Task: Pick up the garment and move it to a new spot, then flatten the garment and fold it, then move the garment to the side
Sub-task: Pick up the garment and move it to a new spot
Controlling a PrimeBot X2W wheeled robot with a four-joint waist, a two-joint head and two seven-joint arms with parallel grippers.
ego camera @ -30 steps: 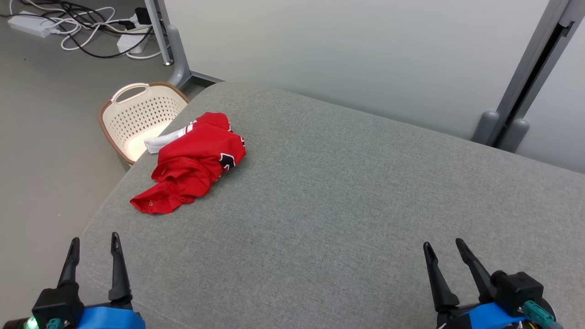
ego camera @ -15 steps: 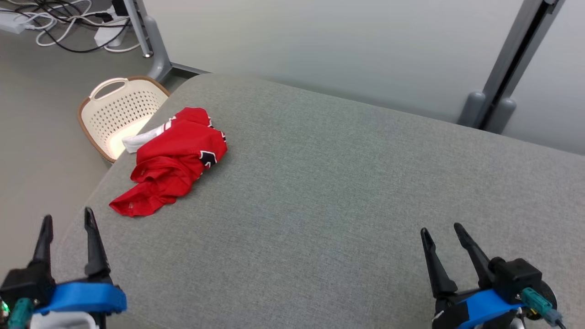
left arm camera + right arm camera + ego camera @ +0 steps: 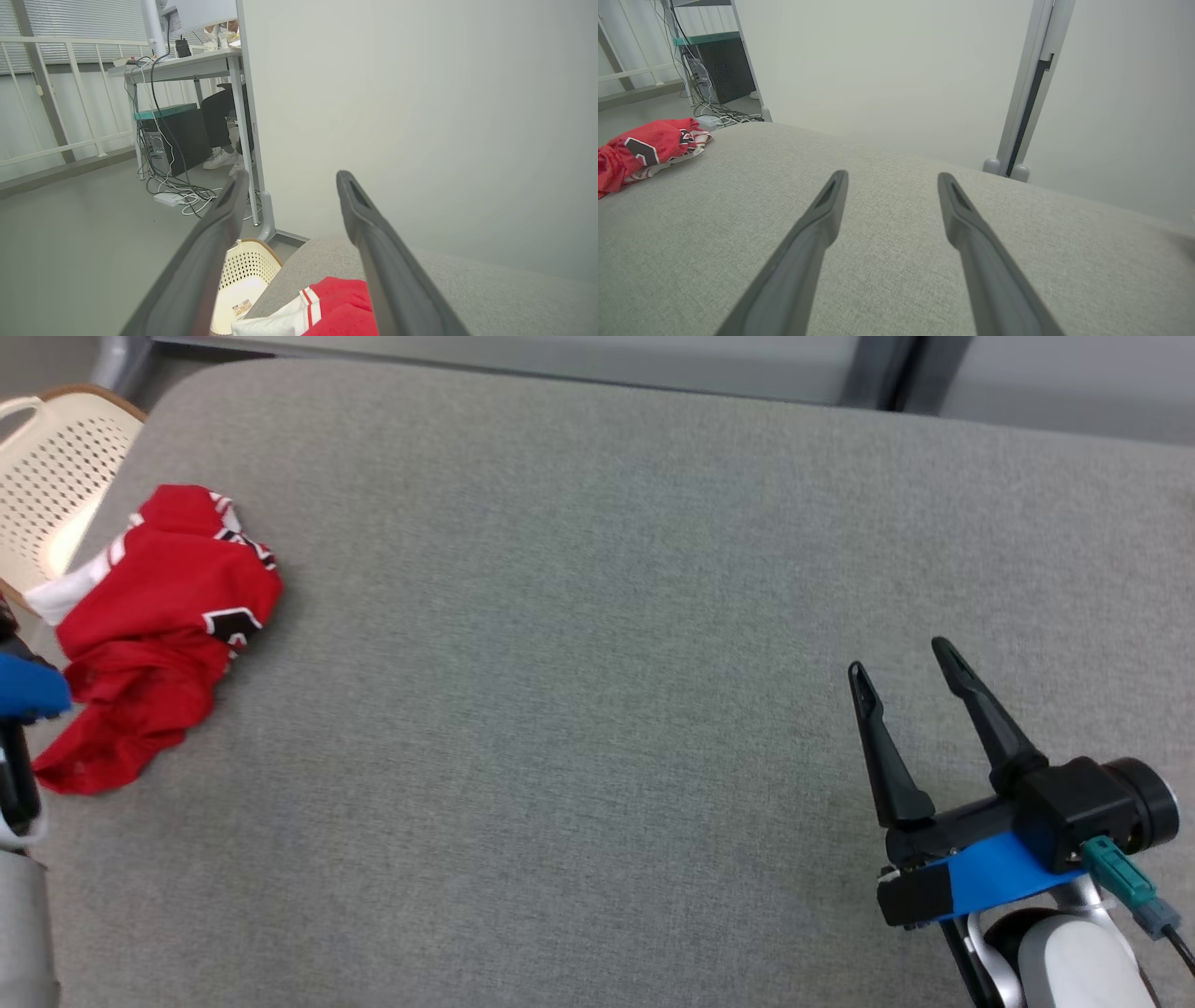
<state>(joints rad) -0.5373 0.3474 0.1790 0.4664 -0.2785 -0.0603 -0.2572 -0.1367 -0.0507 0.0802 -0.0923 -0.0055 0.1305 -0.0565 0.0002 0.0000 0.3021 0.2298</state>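
The garment [image 3: 159,635] is a crumpled red jersey with white and dark trim, lying near the left edge of the grey padded surface [image 3: 597,616]. My right gripper [image 3: 896,655] hovers open and empty over the right side, far from the garment. In the right wrist view its fingers [image 3: 892,175] stand apart above bare fabric, with the garment [image 3: 644,149] at far left. My left arm's blue wrist part [image 3: 23,686] shows at the left edge beside the garment. In the left wrist view the left gripper [image 3: 292,173] is open, and the garment [image 3: 336,303] lies just below between its fingers.
A cream perforated basket [image 3: 47,457] stands on the floor off the surface's left corner, also seen as the basket [image 3: 247,270]. Beyond it are a desk with cables [image 3: 177,196] and a seated person's feet [image 3: 224,158]. A pale partition wall [image 3: 896,70] backs the surface.
The head camera has tipped down and swung right, shifting the whole picture left and up. The garment lies as before. Both grippers remain open; the left one now sits closer to the garment.
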